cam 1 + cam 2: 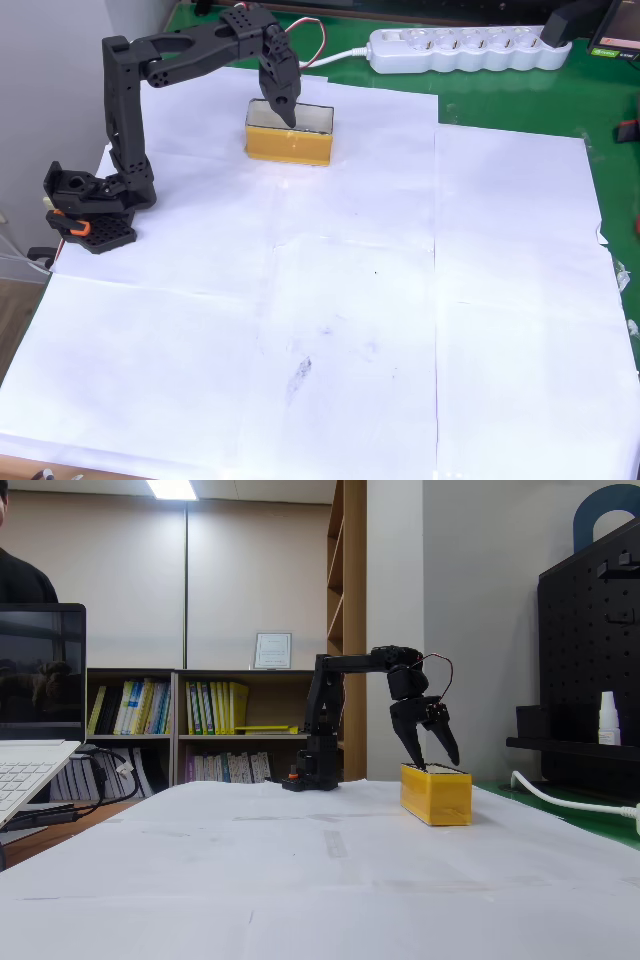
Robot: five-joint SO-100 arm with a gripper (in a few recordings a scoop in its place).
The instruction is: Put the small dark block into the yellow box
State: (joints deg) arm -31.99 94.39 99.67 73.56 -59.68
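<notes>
End effector (438, 762): fingers spread, tips at the yellow box (289, 133) rim.
Small dark block: can't be made out; likely inside.
Advice: lift straight up, avoid nudging the box.

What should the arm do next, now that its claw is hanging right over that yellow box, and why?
Probably lift straight up and away. In the fixed view the gripper stands open, its fingertips right at the top rim of the yellow box. In the overhead view it points down into the box. No block shows between the fingers or on the paper; whether it lies inside the box cannot be told.
</notes>
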